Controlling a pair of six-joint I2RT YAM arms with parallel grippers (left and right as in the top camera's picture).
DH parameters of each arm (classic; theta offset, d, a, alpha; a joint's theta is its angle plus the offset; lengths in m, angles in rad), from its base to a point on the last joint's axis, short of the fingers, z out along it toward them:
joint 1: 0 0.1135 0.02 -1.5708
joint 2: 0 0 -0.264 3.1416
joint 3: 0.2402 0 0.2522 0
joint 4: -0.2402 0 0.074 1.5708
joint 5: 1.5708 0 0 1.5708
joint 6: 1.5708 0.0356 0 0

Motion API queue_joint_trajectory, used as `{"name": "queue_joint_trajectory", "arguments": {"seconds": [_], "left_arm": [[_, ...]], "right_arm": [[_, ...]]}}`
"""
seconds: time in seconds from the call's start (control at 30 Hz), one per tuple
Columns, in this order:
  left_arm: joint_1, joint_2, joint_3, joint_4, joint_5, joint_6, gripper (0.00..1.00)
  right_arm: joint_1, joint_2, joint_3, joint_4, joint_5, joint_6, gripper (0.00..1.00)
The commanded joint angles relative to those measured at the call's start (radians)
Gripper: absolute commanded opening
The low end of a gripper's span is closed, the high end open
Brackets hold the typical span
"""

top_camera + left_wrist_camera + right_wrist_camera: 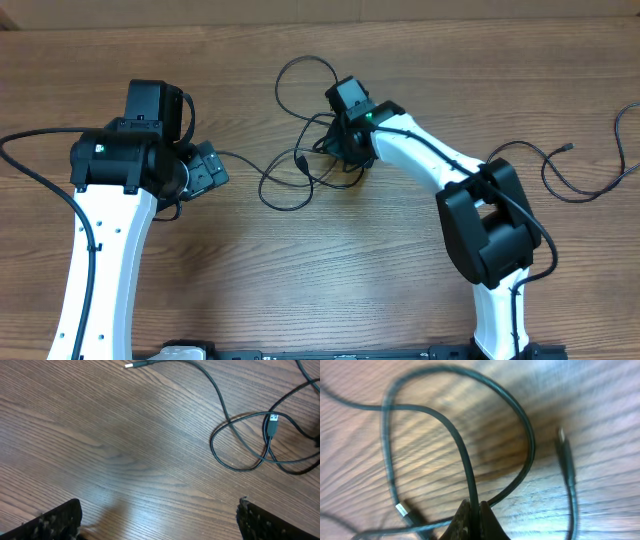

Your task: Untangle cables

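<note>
The cables (300, 162) lie looped on the worktop (300, 280), mid-width and toward its far edge. The right pincer (345, 150) sits on the tangle's right side. The left pincer (212, 172) is to its left, apart from it. A lone cable (568, 149) lies near the right edge.

Wooden table (300, 290), brown grain running left to right. Thin black cables (322, 170) lie in loose crossing loops near centre, a little toward far side. One USB plug (271, 425) lies flat across edge of one loop. Second plug (131, 365) (light metal tip) lies alone on bare wood. Separate black cable (585, 197) curls near right edge, well apart from tangle.
</note>
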Motion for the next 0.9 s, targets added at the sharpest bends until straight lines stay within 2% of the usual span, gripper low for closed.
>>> {"name": "queue_joint_trajectory", "arguments": {"seconds": [0.0, 0.23, 0.5, 0.7, 0.87], "left_arm": [[0.004, 0.004, -0.001, 0.006, 0.005, 0.006, 0.98], [0.004, 0.004, -0.001, 0.010, 0.005, 0.006, 0.98], [0.004, 0.004, -0.001, 0.020, 0.005, 0.006, 0.98], [0.004, 0.004, -0.001, 0.030, 0.005, 0.006, 0.99], [0.004, 0.004, -0.001, 0.031, 0.005, 0.005, 0.99]], "right_arm": [[-0.052, -0.150, 0.090, -0.044, 0.003, -0.190, 0.04], [-0.255, -0.349, 0.228, -0.194, 0.007, -0.238, 0.04], [-0.646, -0.517, 0.341, -0.271, -0.009, -0.280, 0.04], [-0.930, -0.554, 0.340, -0.307, -0.133, -0.280, 0.04], [-1.006, -0.554, 0.339, -0.322, -0.114, -0.308, 0.04]]}}
